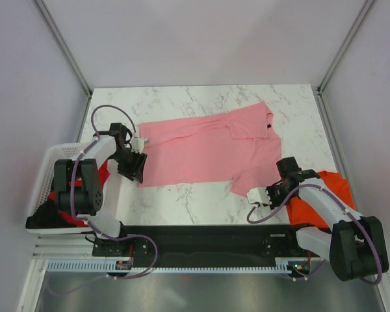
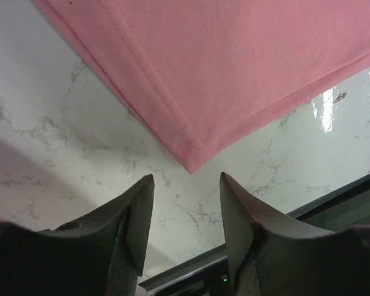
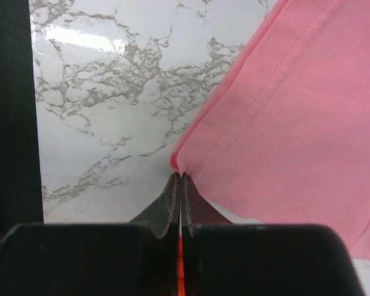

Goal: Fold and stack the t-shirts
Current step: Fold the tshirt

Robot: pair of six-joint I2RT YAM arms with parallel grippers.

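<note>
Top external: a pink t-shirt (image 1: 201,153) lies spread almost flat across the middle of the marble table (image 1: 182,201), one sleeve turned up toward the far right corner. The left gripper (image 1: 138,174) sits at the shirt's near-left corner, while the right gripper (image 1: 255,196) points at the near-right corner of the same garment. An orange t-shirt (image 1: 318,201) lies bunched at the table's right edge, partly under the right arm. Red fabric, a red t-shirt (image 1: 103,172), shows in the white basket (image 1: 42,188) hanging off the left side, behind the left arm.

Left wrist: the left gripper (image 2: 187,177) has its dark fingers (image 2: 139,222) standing well apart with nothing between them. The hemmed corner of the pink t-shirt (image 2: 234,61) points down toward the gap and stops just short of the tips, flat on the table (image 2: 61,154).

Right wrist: the right gripper (image 3: 180,177) has its fingers pressed tight together, tips meeting the very corner of the pink t-shirt (image 3: 296,123), where the hem puckers slightly. Whether any cloth is pinched between the tips cannot be told. The rest of the shirt spreads away to the right over the glossy table (image 3: 111,92)
</note>
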